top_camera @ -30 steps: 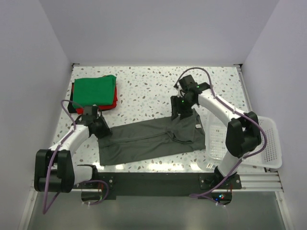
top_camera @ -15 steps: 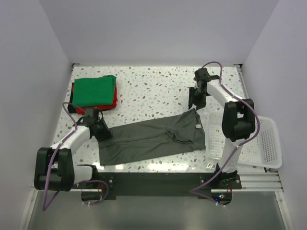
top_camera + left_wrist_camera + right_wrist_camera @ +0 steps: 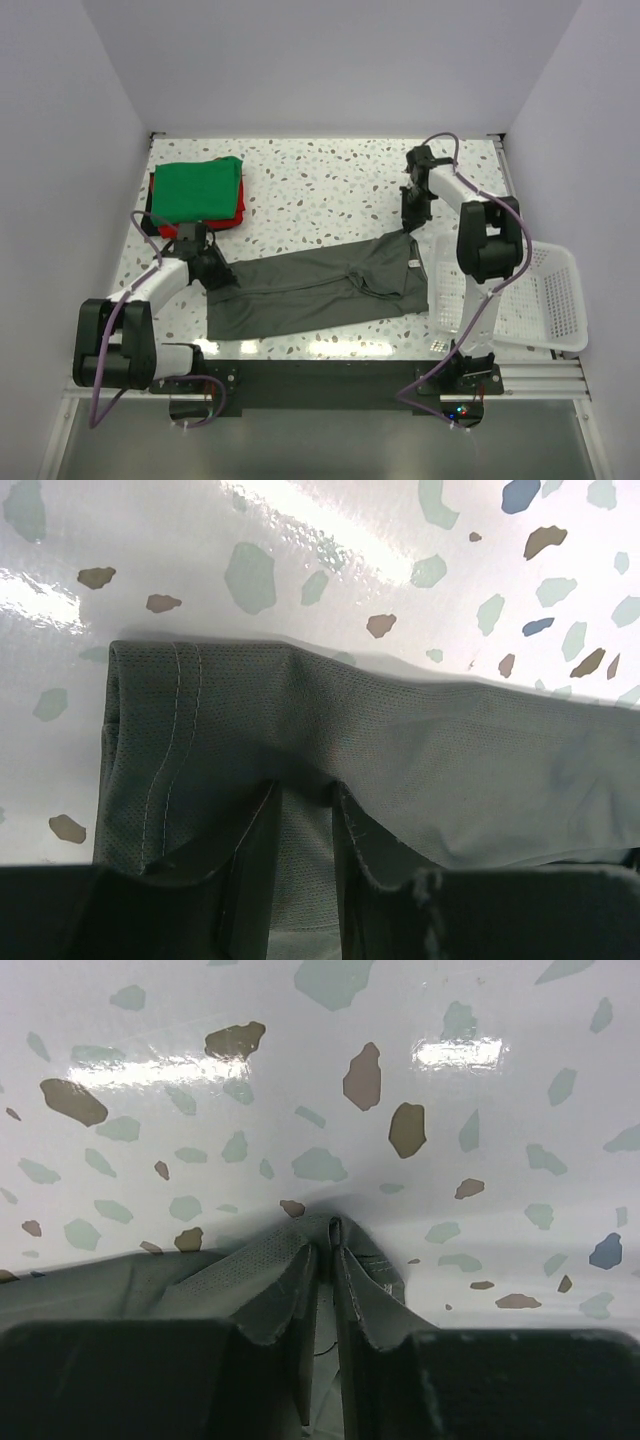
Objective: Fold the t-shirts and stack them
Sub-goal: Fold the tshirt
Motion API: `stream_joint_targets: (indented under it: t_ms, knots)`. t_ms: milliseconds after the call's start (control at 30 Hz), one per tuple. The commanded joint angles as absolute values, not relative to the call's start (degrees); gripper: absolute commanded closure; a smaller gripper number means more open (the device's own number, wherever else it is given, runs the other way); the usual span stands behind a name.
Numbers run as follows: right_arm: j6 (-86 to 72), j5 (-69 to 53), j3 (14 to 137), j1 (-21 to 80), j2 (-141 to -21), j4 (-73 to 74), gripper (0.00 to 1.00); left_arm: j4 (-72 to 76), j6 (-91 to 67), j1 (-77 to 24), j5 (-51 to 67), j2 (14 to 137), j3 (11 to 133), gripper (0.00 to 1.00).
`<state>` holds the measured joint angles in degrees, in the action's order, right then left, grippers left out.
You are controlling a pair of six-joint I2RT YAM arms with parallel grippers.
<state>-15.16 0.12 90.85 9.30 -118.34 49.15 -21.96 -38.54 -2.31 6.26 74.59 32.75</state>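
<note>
Grey shirt [image 3: 320,285]: R claw [image 3: 328,1250] moved, now pinching far corner.

From above, we lose the far-left corner of the grey t-shirt [image 3: 320,285] under the left gripper [image 3: 220,278] and its far-right tip under the right gripper [image 3: 409,226]; both wrist views crop it at their lower edges. Beyond its left end the red t-shirt [image 3: 232,220] is mostly buried under the green t-shirt [image 3: 195,190]; at its right end the right arm [image 3: 485,240] hides part of the basket [image 3: 560,300].
</note>
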Motion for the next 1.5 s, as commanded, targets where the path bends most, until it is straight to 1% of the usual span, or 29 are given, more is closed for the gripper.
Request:
stream_joint_targets:
  t_ms: [0,33,67,133,167,267,400,600,700,900,1033,1167,1267,1333,1367,1400,1467]
  knots:
    - [-13.98,0.09,93.69,8.79,-119.53,50.01,0.85,-22.24,-38.93,-1.93,3.78,77.25,31.55,0.68]
    - [-13.80,0.09,93.87,8.70,-120.05,50.18,0.87,-22.24,-39.02,-1.93,3.87,77.26,31.47,0.68]
    - [-13.80,0.09,94.04,8.61,-120.23,50.53,0.92,-22.32,-39.11,-1.93,3.78,77.34,31.55,0.68]
    - [-14.23,1.05,94.39,8.61,-120.50,51.32,0.99,-23.02,-39.55,-1.85,2.82,77.43,31.82,0.68]
    - [-14.67,2.10,94.83,8.53,-120.67,52.20,1.00,-24.07,-39.72,-1.85,2.12,77.34,32.08,0.71]
    - [-16.52,4.65,95.97,7.65,-120.93,53.96,1.00,-25.84,-40.52,-1.41,0.18,76.56,31.91,0.74]
    - [-18.45,4.83,96.85,6.77,-121.20,54.49,1.00,-26.63,-41.57,-1.32,0.18,74.72,31.29,0.75]
    - [-18.98,2.29,101.33,6.77,-125.49,54.93,1.00,-25.93,-41.31,-1.32,1.23,72.25,31.38,0.75]
    - [-18.90,1.15,104.76,6.68,-128.13,54.93,1.00,-25.84,-40.78,-1.32,1.67,71.37,31.82,0.72]
    - [-18.81,0.17,114.68,6.86,-134.02,54.84,1.00,-28.21,-40.52,-1.32,1.41,68.48,33.13,0.69]
    - [-18.98,0.09,126.44,6.94,-140.00,56.77,1.00,-30.84,-40.69,-1.32,1.06,66.19,33.92,0.68]
    - [-20.04,-1.75,133.50,7.29,-144.48,55.46,1.00,-31.12,-39.47,-1.32,1.76,63.11,34.63,0.67]
    - [-21.70,-2.90,134.56,7.82,-144.06,51.34,0.95,-29.45,-37.27,-1.41,3.51,62.31,35.51,0.67]
    - [-22.76,-3.25,133.42,8.17,-142.83,47.05,0.84,-27.78,-35.69,-1.84,4.48,63.01,36.38,0.66]
    - [-22.94,-3.25,133.24,8.70,-142.30,45.98,0.79,-27.25,-35.25,-2.19,5.09,63.63,36.82,0.66]
    - [-23.03,-3.08,133.24,8.79,-141.25,45.01,0.64,-26.11,-34.55,-2.55,5.36,64.85,37.17,0.66]
    - [-23.20,-2.99,133.59,9.23,-140.28,43.33,0.52,-24.88,-33.84,-4.04,6.06,67.05,38.49,0.66]
